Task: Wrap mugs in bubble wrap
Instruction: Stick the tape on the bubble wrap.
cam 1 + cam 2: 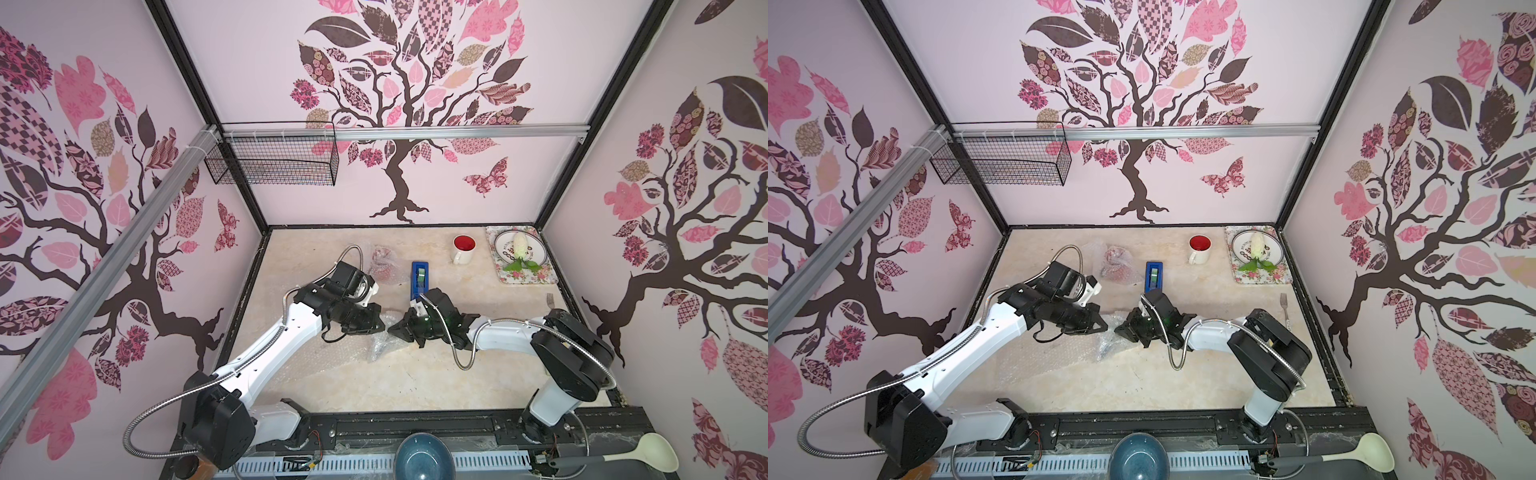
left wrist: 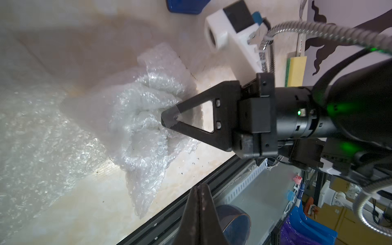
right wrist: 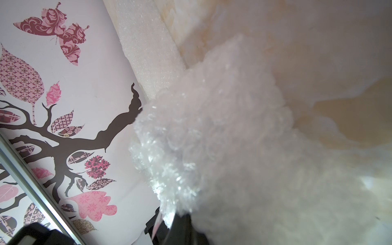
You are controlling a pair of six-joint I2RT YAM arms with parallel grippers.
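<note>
A sheet of bubble wrap (image 1: 332, 357) lies on the table, bunched up at its right end (image 2: 137, 118). My right gripper (image 1: 392, 330) is shut on that bunch; in the right wrist view the crumpled wrap (image 3: 212, 137) fills the space in front of the jaws. My left gripper (image 2: 199, 188) faces it tip to tip, shut with nothing between its fingers, just short of the bunch (image 1: 1106, 345). A red mug (image 1: 384, 266) sits wrapped in bubble wrap at the back left. A white mug with a red inside (image 1: 464, 248) stands bare at the back.
A blue tape dispenser (image 1: 419, 278) lies just behind the right wrist. A floral tray (image 1: 548, 274) with a plate stands at the back right, a fork (image 1: 550, 299) beside it. A blue bowl (image 1: 422, 457) and a ladle (image 1: 648, 453) sit at the front rail.
</note>
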